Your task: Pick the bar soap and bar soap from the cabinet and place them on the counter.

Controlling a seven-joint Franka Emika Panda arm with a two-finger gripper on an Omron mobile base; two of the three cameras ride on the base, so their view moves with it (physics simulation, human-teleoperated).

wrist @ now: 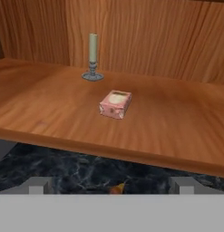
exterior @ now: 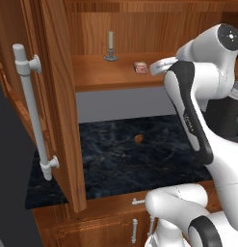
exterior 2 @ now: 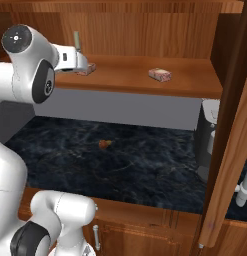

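Observation:
The cabinet (exterior: 58, 96) stands open, and two bar soaps lie on its wooden shelf (exterior 2: 130, 75). One bar soap (wrist: 115, 104) is pinkish with reddish ends and lies in the middle of the hand view, just ahead of my gripper (wrist: 109, 186). The same bar (exterior 2: 86, 69) sits right at the hand's front in the right base view, and it shows as a small pink block (exterior: 140, 67) in the left base view. The other bar soap (exterior 2: 159, 74) lies farther right on the shelf. My fingers are spread wide, open and empty, short of the shelf edge. Below lies the black counter (exterior: 120, 164).
A pale candle on a grey holder (wrist: 92, 56) stands at the shelf's back, behind the near soap. A small brown lump (exterior: 138, 139) lies on the counter. The open cabinet door with its silver handle (exterior: 33, 111) hangs at left; a grey appliance (exterior 2: 210, 135) stands at right.

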